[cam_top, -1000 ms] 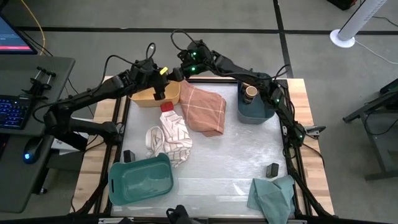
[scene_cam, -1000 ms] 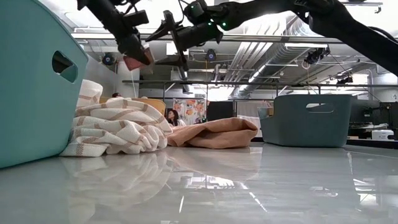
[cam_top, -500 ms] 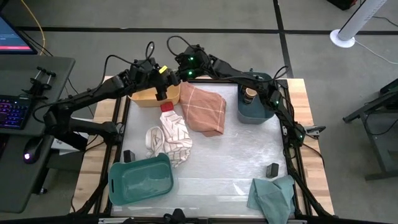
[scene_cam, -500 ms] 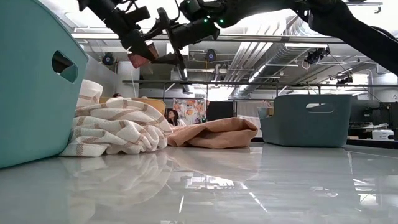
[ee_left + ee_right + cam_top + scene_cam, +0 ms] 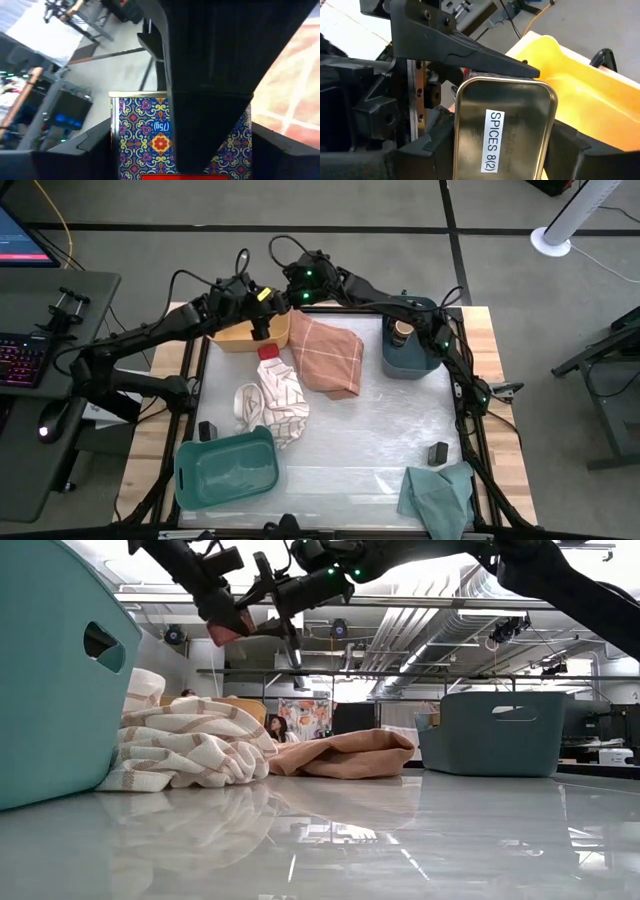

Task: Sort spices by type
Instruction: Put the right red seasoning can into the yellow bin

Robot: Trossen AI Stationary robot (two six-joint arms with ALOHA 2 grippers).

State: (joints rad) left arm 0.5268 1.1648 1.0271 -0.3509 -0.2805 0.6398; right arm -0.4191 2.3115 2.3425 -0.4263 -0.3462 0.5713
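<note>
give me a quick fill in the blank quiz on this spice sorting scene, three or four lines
1. The label on the metal tin seen in the right wrist view reads SPICES ____.
2. Both grippers, the left gripper and the right gripper, are above the far edge of the table beside the ____ bin.
3. A round tan-topped jar stands inside the ____ bin.
4. A small black block lies beside the ____ cloth.

Missing words: 8(2); yellow; blue; green

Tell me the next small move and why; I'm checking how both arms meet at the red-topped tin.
Probably the left gripper should let go of the spice tin now that the right gripper has hold of it. The left one holds the tin in the air beside the yellow bin, and the right one is right against its base.
</note>
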